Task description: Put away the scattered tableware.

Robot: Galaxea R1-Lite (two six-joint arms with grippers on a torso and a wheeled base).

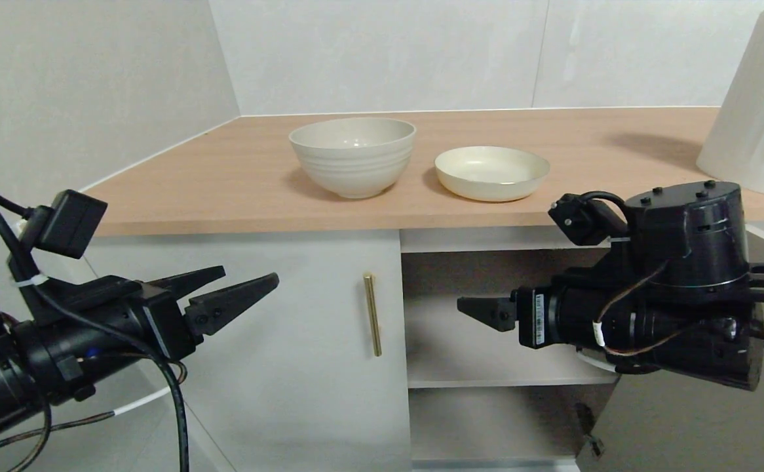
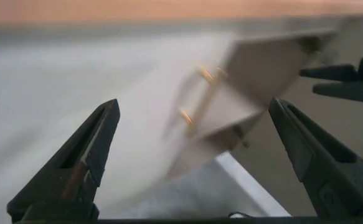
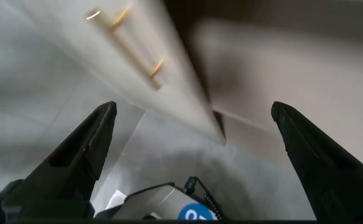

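Note:
A deep cream bowl (image 1: pixel 352 156) stands on the wooden countertop (image 1: pixel 225 190). Just to its right is a shallow cream dish (image 1: pixel 492 172). Both arms hang below counter level, in front of the white cabinet. My left gripper (image 1: pixel 249 275) (image 2: pixel 193 106) is open and empty, pointing at the closed left door (image 1: pixel 277 341). My right gripper (image 1: pixel 470 307) (image 3: pixel 193 106) is also open and empty, in front of the open right compartment (image 1: pixel 487 341). In the left wrist view the right gripper's fingers (image 2: pixel 349 81) show farther off.
The closed door carries a vertical gold handle (image 1: pixel 373 323) (image 3: pixel 131 43). A shelf (image 1: pixel 487 377) divides the open compartment, and its door (image 1: pixel 683 426) stands swung out at lower right. A white lamp shade (image 1: pixel 755 105) sits on the counter's right end. Walls close off the back and left.

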